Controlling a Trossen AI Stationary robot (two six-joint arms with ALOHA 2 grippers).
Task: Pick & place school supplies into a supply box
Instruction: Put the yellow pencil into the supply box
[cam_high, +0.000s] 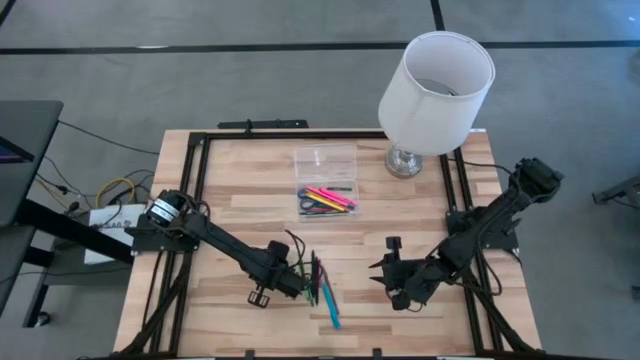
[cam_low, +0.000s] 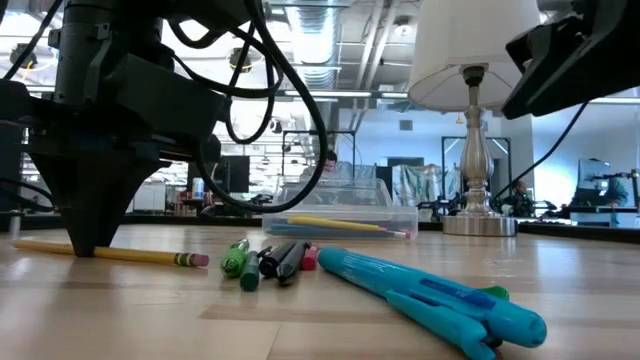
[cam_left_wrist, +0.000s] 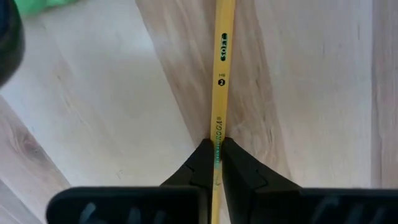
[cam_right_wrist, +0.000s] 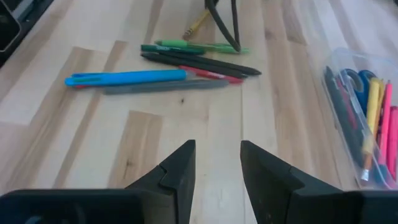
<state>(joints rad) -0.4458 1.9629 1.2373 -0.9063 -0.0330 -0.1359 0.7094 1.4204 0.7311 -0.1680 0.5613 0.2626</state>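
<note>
Lying flat on the wood, yellow pencil (cam_left_wrist: 222, 74) pinched by left end effector (cam_left_wrist: 218, 152); right end effector (cam_right_wrist: 217, 163) released.

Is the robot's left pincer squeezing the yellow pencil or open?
Shut on it. The left pincer has both fingers pressed against the yellow pencil, which lies flat on the table.

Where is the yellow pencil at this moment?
The yellow pencil lies on the table, pinched between the shut fingers of the left gripper, beside the loose pens in the low view.
</note>
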